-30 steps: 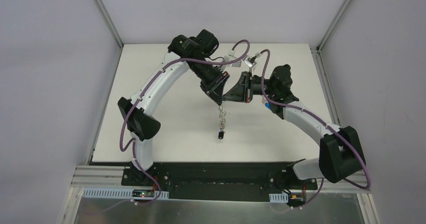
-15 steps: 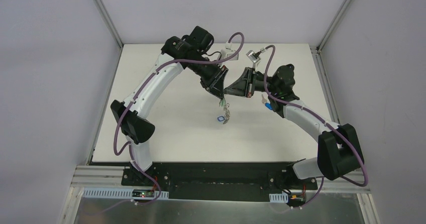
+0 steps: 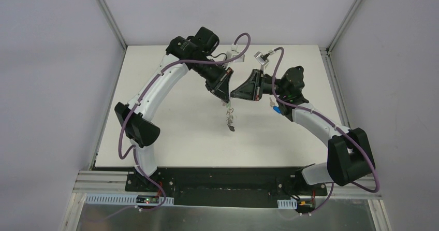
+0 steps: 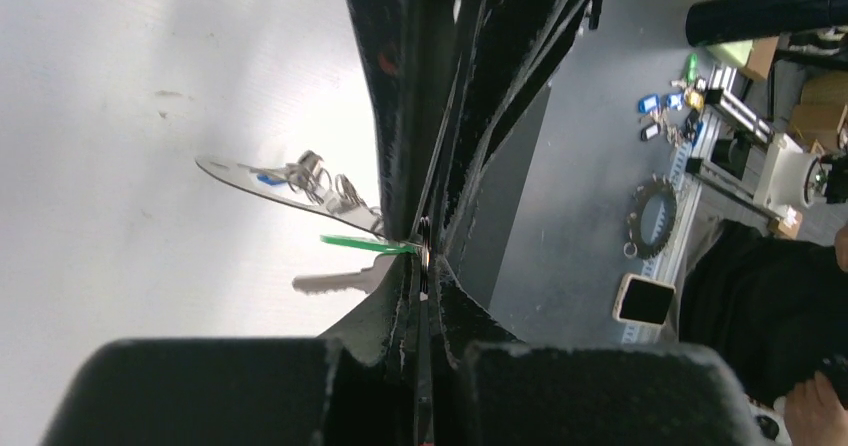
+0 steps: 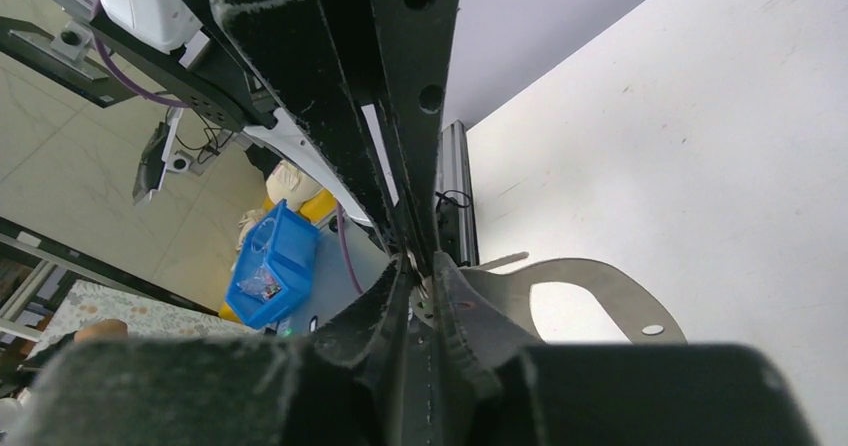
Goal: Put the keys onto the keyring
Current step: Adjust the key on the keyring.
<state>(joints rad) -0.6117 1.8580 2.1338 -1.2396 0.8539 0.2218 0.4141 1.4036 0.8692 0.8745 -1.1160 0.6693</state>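
The keyring (image 5: 600, 284), a pale grey oval loop, is held up between both grippers over the middle of the table. My right gripper (image 5: 425, 278) is shut on its plate. My left gripper (image 4: 424, 258) is shut on a small metal ring at the loop's edge. The green key (image 4: 362, 243) hangs from that ring, its silver blade pointing away. The loop shows edge-on (image 4: 250, 178) with its linked rings (image 4: 322, 179). In the top view the grippers (image 3: 225, 94) (image 3: 236, 94) meet tip to tip, with the chain and black tag (image 3: 230, 121) dangling below. The blue key (image 3: 276, 108) lies on the table under the right forearm.
The white table (image 3: 171, 127) ends at a black rail near the arm bases. Metal frame posts (image 3: 108, 18) stand at the back corners. The right arm's forearm (image 3: 310, 119) reaches over the table's right part.
Both grippers have moved a little toward the back of the table with the keyring. The dangling chain and tag are higher than a second ago and have swung slightly.
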